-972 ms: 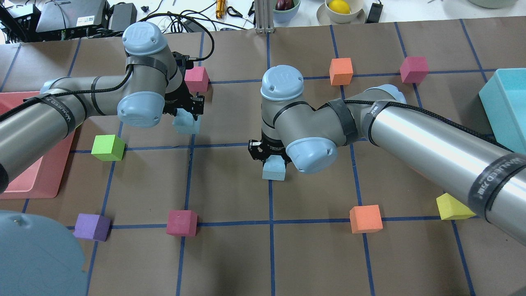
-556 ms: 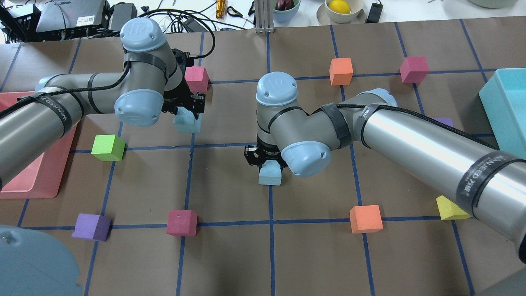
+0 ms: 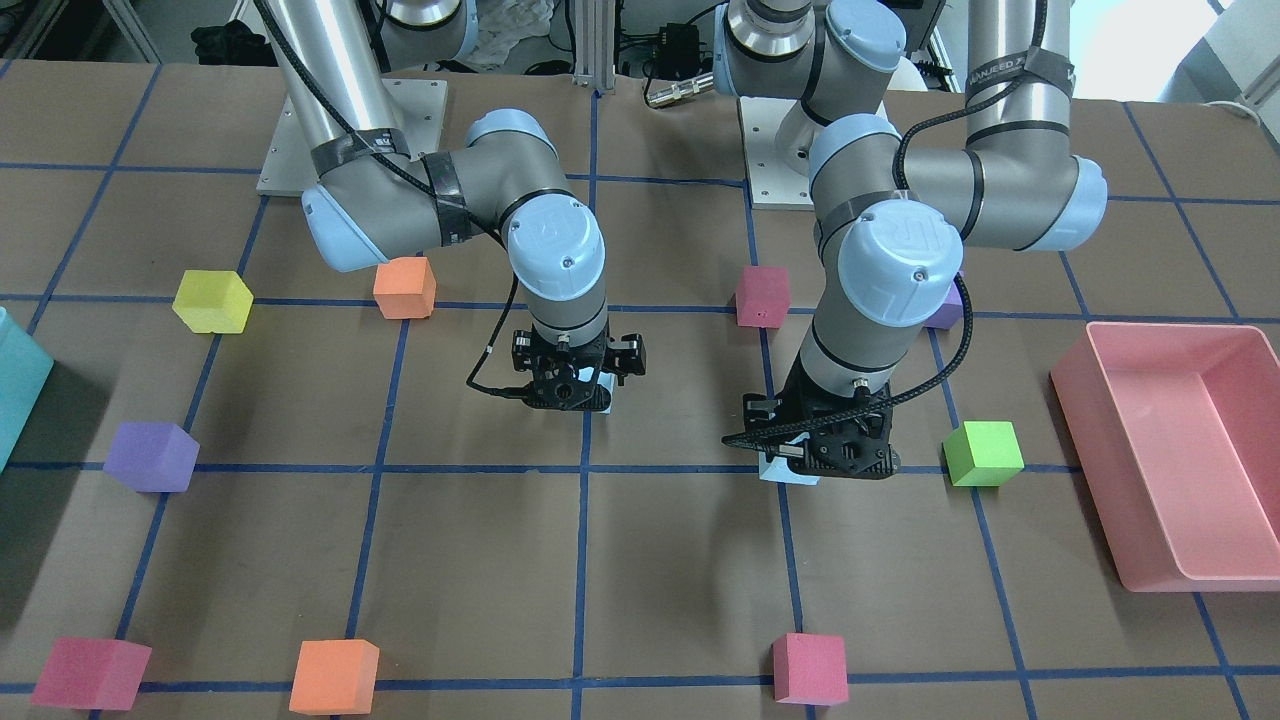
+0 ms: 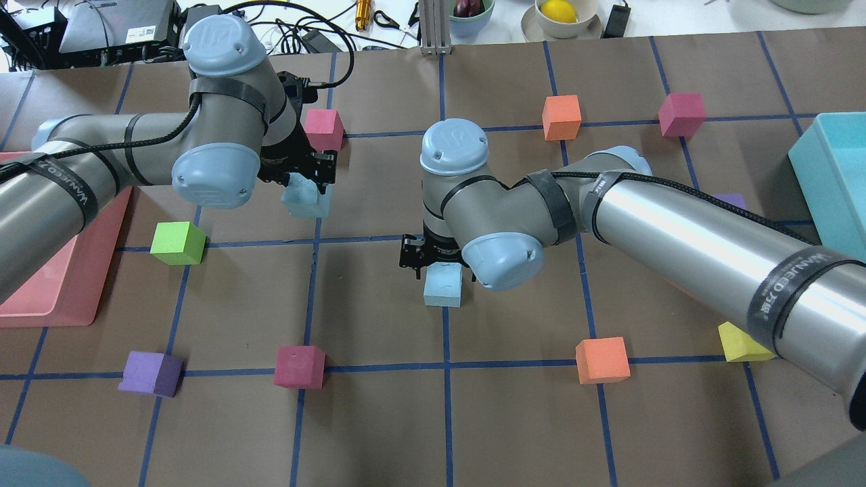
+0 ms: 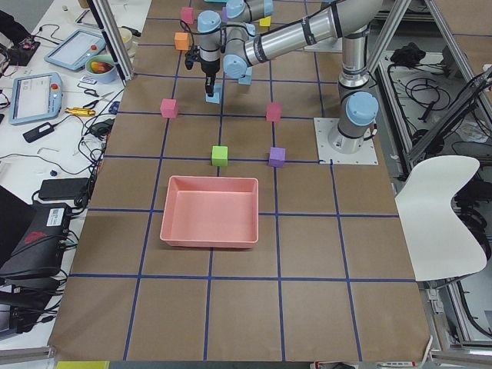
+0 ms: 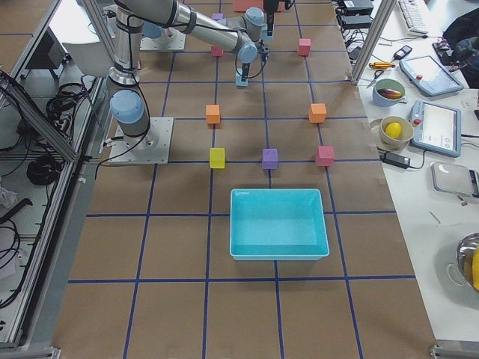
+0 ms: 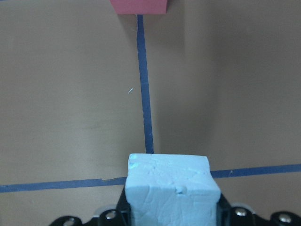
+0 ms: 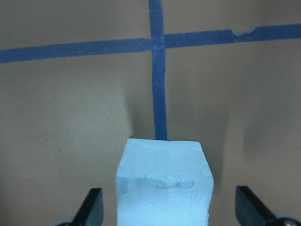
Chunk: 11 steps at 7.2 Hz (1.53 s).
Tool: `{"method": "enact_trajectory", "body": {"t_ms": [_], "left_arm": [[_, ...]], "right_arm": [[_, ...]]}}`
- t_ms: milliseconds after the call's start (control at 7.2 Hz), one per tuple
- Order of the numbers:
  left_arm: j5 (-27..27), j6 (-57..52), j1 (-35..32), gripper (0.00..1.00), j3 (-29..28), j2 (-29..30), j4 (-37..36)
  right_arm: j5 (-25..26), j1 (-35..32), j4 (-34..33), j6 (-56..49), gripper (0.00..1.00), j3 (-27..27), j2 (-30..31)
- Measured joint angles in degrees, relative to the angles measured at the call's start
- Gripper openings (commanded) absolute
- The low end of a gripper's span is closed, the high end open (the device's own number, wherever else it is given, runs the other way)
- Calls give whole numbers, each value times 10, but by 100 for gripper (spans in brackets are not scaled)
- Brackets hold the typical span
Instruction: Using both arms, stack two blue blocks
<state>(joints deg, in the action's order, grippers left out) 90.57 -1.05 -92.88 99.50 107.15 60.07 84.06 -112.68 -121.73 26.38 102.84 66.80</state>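
Two blue blocks: one (image 4: 308, 199) sits clamped between the left gripper (image 4: 302, 170) jaws, well clear of the desk (image 4: 379, 419). The other (image 4: 443, 284) stands on the desk directly under the right gripper (image 4: 433, 257), whose jaws stand apart on either side, not touching it. The blocks are well apart; the gripped one lies to the free one's left.

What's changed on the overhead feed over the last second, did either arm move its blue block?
The right gripper moved its blue block slightly toward the robot's left, then released it. The left gripper shifted slightly, and its blue block barely moved. In the wrist views the left fingers clamp their block, while the right fingers stand wide apart around theirs. The other coloured cubes and both bins stayed put.
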Motion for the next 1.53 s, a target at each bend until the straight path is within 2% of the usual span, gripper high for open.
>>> {"method": "enact_trajectory", "body": {"t_ms": [278,417,833,1111,1528], "left_arm": [[-9,27,-20,0,1,-13,11],[-10,48,-37,0,2,-15,12],[-15,148,-122,0,2,-9,12],[-15,210,-173,0,7,1,12],[-18,237,-207,0,28,9,2]], "right_arm": [[3,27,23,-3,100,-23,29],[4,61,56,-20,100,-41,54],[49,159,155,-144,100,-60,138],[61,208,221,-203,100,-66,184],[94,233,324,-231,100,-105,249]]}}
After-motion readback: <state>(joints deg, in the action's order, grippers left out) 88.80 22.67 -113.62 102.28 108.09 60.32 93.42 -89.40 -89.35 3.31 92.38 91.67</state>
